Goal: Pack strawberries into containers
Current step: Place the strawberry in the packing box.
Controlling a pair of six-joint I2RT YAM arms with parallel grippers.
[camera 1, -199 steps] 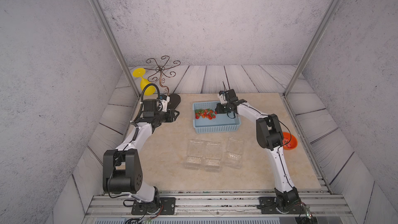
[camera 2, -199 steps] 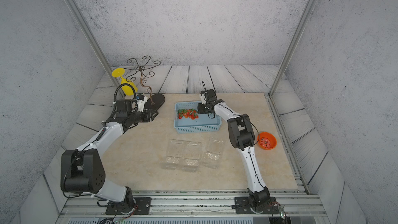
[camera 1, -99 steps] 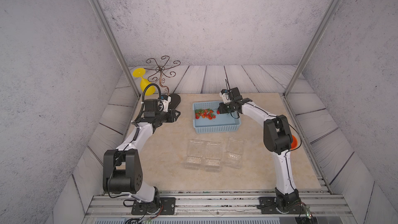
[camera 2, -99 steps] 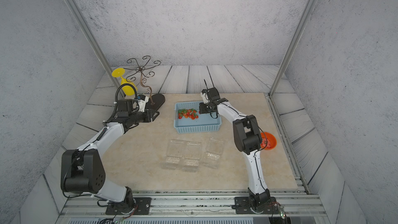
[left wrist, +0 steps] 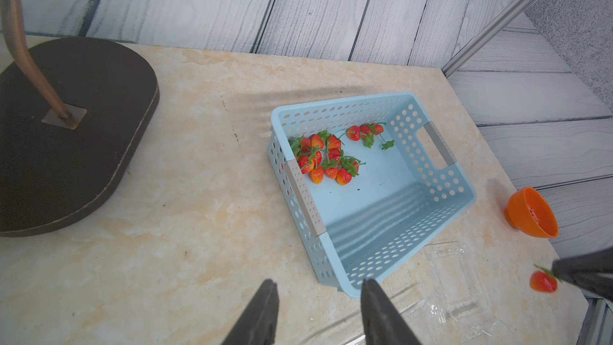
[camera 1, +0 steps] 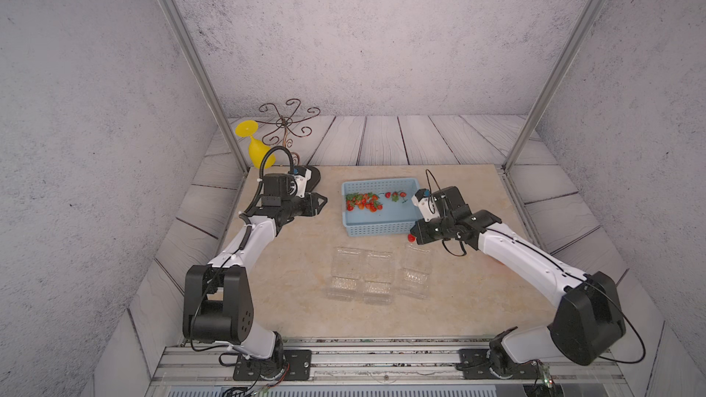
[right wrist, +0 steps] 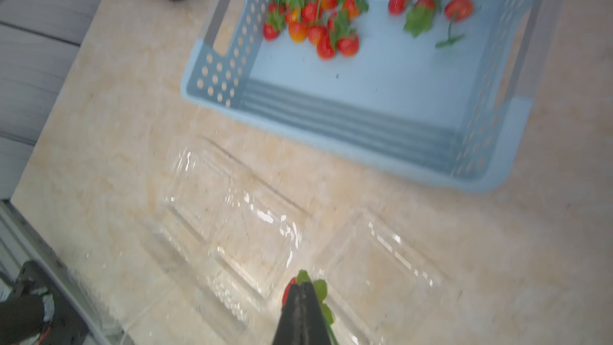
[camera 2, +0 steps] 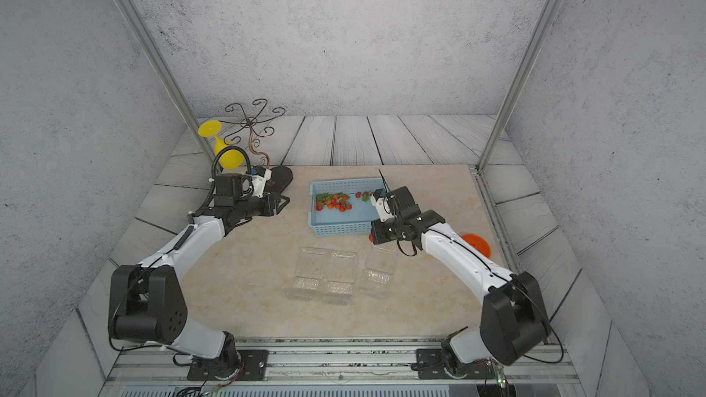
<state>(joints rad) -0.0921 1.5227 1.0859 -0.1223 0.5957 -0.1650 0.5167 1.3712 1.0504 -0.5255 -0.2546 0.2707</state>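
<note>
Several red strawberries [camera 1: 363, 202] with green caps lie in the far part of a light blue basket [camera 1: 378, 229]. Three clear containers [camera 1: 378, 274] stand in a row in front of it, lids open. My right gripper [camera 1: 412, 237] is shut on one strawberry [right wrist: 289, 290] by its leafy cap. It hangs just off the basket's front right corner, above the rightmost container [camera 1: 416, 269]. The left wrist view shows the same held berry [left wrist: 542, 281]. My left gripper [left wrist: 318, 288] hovers open and empty over the table left of the basket.
An orange bowl [camera 2: 475, 244] sits at the table's right edge, behind my right arm. A wire stand on a dark oval base [left wrist: 66, 127] and a yellow goblet [camera 1: 259, 152] occupy the back left corner, close behind my left gripper.
My right gripper has drawn back from above the berries in the basket to its front right corner, carrying a strawberry. The left arm has stayed put.
</note>
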